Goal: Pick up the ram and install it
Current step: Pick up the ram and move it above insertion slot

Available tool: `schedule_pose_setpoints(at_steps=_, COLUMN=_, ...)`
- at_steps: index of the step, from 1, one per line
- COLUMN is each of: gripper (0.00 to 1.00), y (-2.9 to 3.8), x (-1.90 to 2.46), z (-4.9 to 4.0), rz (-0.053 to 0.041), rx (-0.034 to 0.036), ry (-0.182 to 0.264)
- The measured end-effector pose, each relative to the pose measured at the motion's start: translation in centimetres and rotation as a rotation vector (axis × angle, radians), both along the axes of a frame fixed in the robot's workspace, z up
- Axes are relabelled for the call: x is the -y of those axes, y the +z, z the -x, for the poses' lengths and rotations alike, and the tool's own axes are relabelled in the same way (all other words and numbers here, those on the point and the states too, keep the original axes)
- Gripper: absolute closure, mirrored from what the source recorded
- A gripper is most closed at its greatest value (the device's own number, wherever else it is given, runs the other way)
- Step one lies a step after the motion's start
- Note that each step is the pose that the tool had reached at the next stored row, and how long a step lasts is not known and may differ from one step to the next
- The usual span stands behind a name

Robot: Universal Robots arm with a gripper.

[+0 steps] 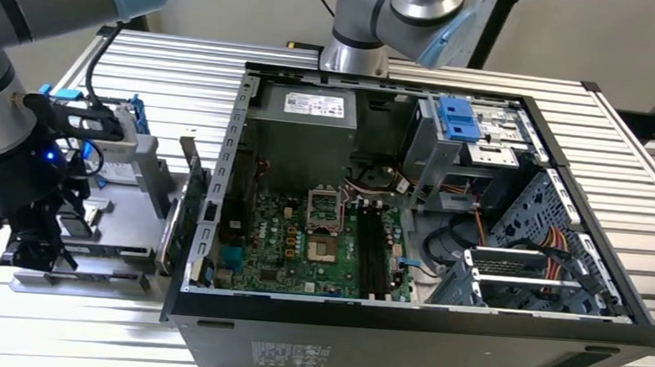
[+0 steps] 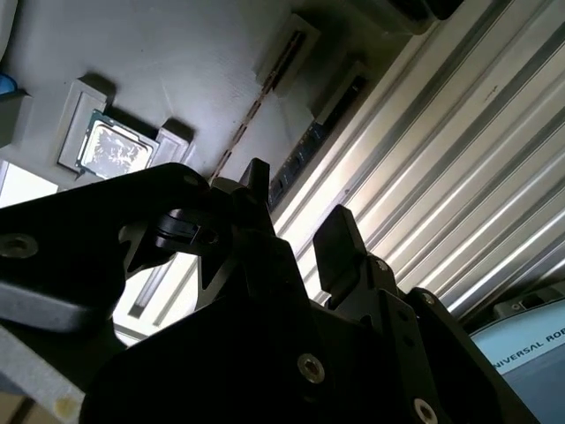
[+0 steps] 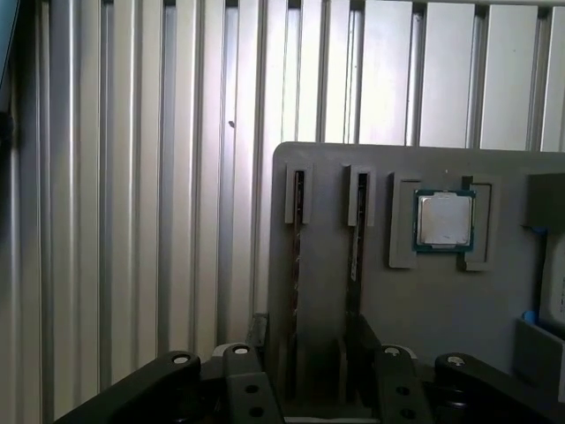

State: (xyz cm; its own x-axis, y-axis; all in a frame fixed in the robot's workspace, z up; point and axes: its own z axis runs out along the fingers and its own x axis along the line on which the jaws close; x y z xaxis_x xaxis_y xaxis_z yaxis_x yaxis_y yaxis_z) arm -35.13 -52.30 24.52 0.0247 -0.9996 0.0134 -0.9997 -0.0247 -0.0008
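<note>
**Exterior view.** The gripper (image 1: 34,254) hangs low at the exterior view's left, over the grey tray (image 1: 121,251). The tray lies on the ribbed table (image 1: 640,162), just beside the open computer case (image 1: 411,317). The motherboard (image 1: 288,250) lies exposed inside the case, mid-frame. Finger state cannot be told from here.

**Second wrist view.** The fingers (image 2: 335,243) are spread, with nothing clamped between them. The ram (image 2: 305,157), a bluish stick, stands on edge in a slot of the tray beyond the fingertips, ungripped. A second stick (image 2: 252,110) stands parallel to it, between the ram and the processor (image 2: 110,148).

**First wrist view.** Both sticks stand on edge in neighbouring slots, beside the processor (image 3: 444,221). Which stick is the ram cannot be told here. The spread fingers (image 3: 260,334) flank the near ends of both slots. Contact cannot be told.
</note>
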Motion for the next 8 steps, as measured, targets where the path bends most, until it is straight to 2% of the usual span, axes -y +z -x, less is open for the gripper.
schedule_pose_setpoints(at_steps=8, gripper=0.0, y=-0.28, x=0.0, z=0.0, rz=0.0, rx=0.0, ry=0.0)
